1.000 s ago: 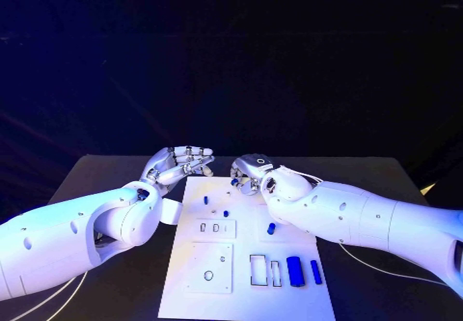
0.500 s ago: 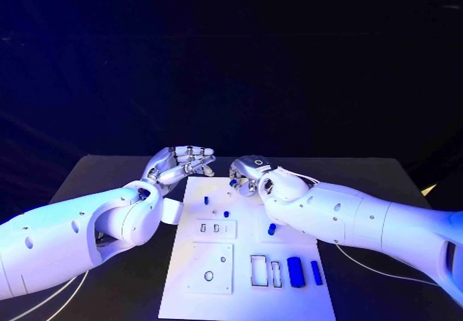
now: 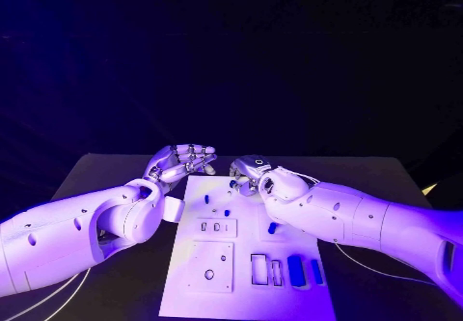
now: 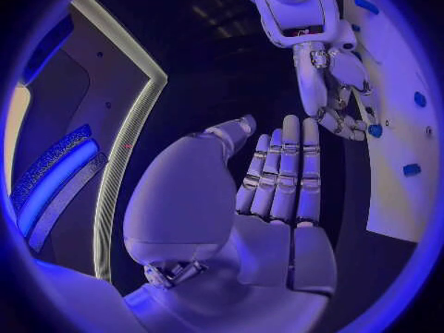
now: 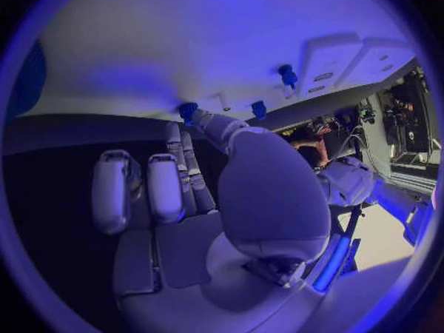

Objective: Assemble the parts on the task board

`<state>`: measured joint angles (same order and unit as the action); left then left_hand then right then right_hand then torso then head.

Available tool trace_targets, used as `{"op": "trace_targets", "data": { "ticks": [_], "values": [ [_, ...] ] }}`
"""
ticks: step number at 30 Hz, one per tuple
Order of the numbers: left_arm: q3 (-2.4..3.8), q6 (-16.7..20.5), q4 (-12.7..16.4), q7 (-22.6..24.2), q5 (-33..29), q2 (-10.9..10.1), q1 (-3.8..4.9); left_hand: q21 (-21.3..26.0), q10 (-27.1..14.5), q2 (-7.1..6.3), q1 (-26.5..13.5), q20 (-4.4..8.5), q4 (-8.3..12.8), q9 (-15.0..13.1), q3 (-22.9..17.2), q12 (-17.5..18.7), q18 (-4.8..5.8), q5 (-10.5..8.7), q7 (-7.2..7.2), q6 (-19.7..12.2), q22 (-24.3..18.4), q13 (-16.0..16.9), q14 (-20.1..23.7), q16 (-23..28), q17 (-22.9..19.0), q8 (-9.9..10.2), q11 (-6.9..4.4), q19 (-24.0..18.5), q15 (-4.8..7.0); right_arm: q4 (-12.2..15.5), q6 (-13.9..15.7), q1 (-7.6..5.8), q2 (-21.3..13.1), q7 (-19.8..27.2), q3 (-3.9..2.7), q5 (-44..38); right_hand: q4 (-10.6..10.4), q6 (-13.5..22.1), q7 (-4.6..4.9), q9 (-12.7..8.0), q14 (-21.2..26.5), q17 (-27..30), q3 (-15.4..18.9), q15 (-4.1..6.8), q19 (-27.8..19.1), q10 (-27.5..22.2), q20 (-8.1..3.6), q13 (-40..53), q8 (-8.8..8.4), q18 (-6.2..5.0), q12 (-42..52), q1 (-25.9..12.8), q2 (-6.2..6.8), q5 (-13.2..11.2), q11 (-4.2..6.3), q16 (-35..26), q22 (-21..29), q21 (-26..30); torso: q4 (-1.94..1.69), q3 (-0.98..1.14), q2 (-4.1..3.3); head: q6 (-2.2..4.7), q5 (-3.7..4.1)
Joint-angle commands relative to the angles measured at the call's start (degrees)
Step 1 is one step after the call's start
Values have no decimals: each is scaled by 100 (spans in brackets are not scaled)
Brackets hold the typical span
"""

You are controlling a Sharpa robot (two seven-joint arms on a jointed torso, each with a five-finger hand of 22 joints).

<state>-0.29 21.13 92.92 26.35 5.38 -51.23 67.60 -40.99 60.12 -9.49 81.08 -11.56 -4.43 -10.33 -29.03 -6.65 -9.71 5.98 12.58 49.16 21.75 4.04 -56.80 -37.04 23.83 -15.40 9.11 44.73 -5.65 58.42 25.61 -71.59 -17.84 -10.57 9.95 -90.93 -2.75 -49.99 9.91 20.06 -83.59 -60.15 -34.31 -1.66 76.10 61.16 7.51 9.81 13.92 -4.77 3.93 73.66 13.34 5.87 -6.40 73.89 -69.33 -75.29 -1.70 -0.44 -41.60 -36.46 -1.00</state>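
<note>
The white task board (image 3: 241, 294) lies in the middle of the black table. My right hand (image 3: 249, 172) hovers curled over the board's far edge and has let go of a small blue part (image 5: 188, 111) at its thumb tip, down at the board's surface. The left wrist view shows that part (image 4: 374, 131) at the fingertips of my right hand (image 4: 328, 89). My left hand (image 3: 183, 162) is raised beside the board's far left corner, fingers stretched out side by side with nothing in them (image 4: 277, 177). Other blue parts sit on the board: a peg (image 3: 207, 199), a small piece (image 3: 227, 212), another piece (image 3: 272, 228).
Two longer blue parts (image 3: 296, 271) (image 3: 316, 271) lie near the board's front right, beside two rectangular slots (image 3: 259, 269). Raised white plates with holes (image 3: 211, 266) (image 3: 214, 228) occupy the board's left half. Bare black table (image 3: 106, 174) surrounds the board.
My right hand has edged slightly to the left over the board's far edge, opening to let go of the blue part. My left hand has barely moved.
</note>
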Motion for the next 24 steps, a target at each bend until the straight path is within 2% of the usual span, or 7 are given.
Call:
{"op": "trace_targets", "data": {
  "ticks": [1,3,7,10,16,19,24],
  "values": [
    [6,-101,-1,22,-10,6,10,-35,23,-1,-36,-1,-2,-7,-16,38,-48,-34,59,-43,7,9,50,-22,8,-32,33,-58,0,76,-85,-1,-57,73,0,7,8,249,2,-5,107,348,237,2,-236,-266,11,-68,-162,-101,19,21,67,-71,-10,-233,387,346,11,6,11,-3,-4],
    [6,-101,-9,22,-10,-2,10,-35,23,-1,-36,-1,-2,-7,-16,38,-48,-34,59,-43,7,9,50,-22,8,-32,33,-58,0,166,-89,-1,-146,73,0,8,4,294,-55,14,115,413,360,11,-250,-315,7,-82,-195,-111,64,54,45,-73,-3,-278,447,416,19,7,22,-2,-1],
    [6,-107,-30,24,-12,-24,10,-35,23,-1,-36,-1,-2,-7,-16,38,-48,-34,59,-43,7,9,50,-22,8,-32,33,-58,0,441,-78,-16,-446,63,-3,28,-2,264,-63,47,113,450,486,24,-247,-297,-4,-80,-189,-116,141,79,40,-66,14,-302,479,462,46,12,42,4,-23],
    [5,-119,-49,25,-15,-44,9,-58,19,-1,-34,-6,4,-9,-28,45,-50,-36,62,-54,22,9,69,-35,11,-32,36,-90,-3,739,-27,-50,-772,80,-22,62,-26,213,-41,84,89,425,588,44,-182,-209,-22,-60,-179,-100,270,96,18,-43,39,-282,419,439,95,20,66,4,-75],
    [5,-129,-86,39,-22,-98,9,-60,19,0,-33,-7,5,-10,-29,45,-50,-35,62,-53,23,9,69,-36,11,-33,36,-91,-3,1333,44,-150,-1428,149,-77,239,-122,92,-41,148,7,109,654,44,-11,84,-70,40,-166,-35,623,24,54,67,67,-42,132,254,169,37,103,11,-96],
    [5,-141,-109,52,-24,-138,8,-60,19,0,-33,-7,5,-10,-29,45,-50,-35,62,-53,23,9,69,-36,11,-33,36,-91,-3,1606,-16,-215,-1757,194,-111,405,-184,33,-61,179,-25,-20,672,67,71,271,-90,135,-169,-8,848,-23,90,71,102,67,-9,157,220,56,123,6,-129],
    [5,-163,-196,85,-26,-203,8,-66,18,0,-32,-8,7,-10,-31,46,-50,-36,63,-56,27,10,74,-38,11,-33,37,-97,-4,1681,-203,-288,-2036,270,-134,585,-253,-55,-147,272,-38,-178,933,177,150,450,-172,817,-163,22,1816,15,174,72,232,214,-195,58,268,72,147,20,-139]
  ]
}}
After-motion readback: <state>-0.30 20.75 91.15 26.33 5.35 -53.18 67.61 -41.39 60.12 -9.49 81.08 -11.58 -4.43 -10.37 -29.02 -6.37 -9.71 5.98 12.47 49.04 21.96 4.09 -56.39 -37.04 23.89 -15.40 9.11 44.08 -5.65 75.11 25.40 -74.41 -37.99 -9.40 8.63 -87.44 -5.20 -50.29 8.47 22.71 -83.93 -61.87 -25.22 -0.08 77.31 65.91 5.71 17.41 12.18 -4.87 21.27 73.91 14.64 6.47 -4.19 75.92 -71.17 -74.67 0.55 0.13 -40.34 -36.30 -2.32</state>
